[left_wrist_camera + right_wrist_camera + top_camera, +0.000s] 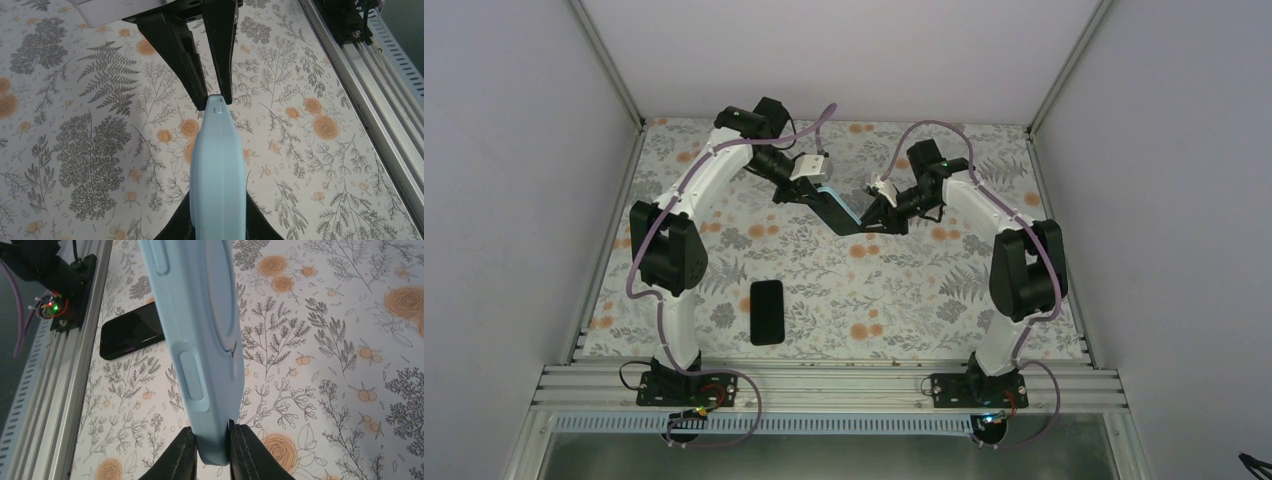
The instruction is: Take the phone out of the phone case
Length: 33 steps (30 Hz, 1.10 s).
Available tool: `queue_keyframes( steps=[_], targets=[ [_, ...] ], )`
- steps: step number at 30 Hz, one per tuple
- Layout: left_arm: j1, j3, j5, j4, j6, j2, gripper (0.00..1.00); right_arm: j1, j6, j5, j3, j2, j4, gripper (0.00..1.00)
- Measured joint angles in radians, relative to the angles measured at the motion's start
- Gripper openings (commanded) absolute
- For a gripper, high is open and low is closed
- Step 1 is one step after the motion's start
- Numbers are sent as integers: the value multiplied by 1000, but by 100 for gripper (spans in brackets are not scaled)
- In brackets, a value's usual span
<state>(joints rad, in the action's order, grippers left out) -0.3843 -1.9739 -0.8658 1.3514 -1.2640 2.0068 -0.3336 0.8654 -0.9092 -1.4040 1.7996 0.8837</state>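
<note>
2nd black phone (pixel 766 312) lies flat on the floral table (pixel 904 300), well apart from both pincers, on the base side of the L pincer. The R wrist cam sees it past the case, near the alu rail (pixel 60 405).

L pincer (pixel 798 190): fingers (pixel 220 75) pressed in on one short end of the phone case (pixel 218 170), pinching it, held up off the table. The case runs straight out from the L tips to the R tips, edge-on to the L wrist cam, light blue.

In the top view the phone (pixel 827 212) shows as a dark face w/ the case's blue rim along it. So the phone sits inside the case, between the two pincers.

R pincer (pixel 212 450): both fingers tight vs. the opposite short end of the case, one on each side, pinching it. The case rises away from the R tips, w/ a raised button bump (pixel 192 375) on its side edge facing the R wrist cam.
</note>
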Motion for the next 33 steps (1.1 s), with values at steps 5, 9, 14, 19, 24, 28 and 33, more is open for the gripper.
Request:
queue_keyframes(
  steps=[5, 9, 14, 19, 24, 28, 33],
  targets=[
    [0, 4, 5, 4, 1, 0, 2, 0, 26, -10, -16, 16, 29, 15],
    [1, 13, 1, 4, 1, -10, 2, 2, 52, -16, -47, 29, 81, 14],
    [1, 26, 1, 2, 1, -31, 2, 2, 70, -24, -71, 35, 117, 16],
    [-2, 30, 5, -3, 0, -35, 2, 3, 92, -30, -113, 67, 176, 17],
    [-7, 31, 17, -2, 0, -35, 2, 8, 139, -53, -150, 106, 240, 12],
    [-12, 31, 13, 0, 1, -36, 2, 15, 196, -59, -193, 132, 318, 8],
    [-20, 37, 13, -7, 0, -37, 2, 22, 241, -68, -206, 146, 362, 6]
  ],
)
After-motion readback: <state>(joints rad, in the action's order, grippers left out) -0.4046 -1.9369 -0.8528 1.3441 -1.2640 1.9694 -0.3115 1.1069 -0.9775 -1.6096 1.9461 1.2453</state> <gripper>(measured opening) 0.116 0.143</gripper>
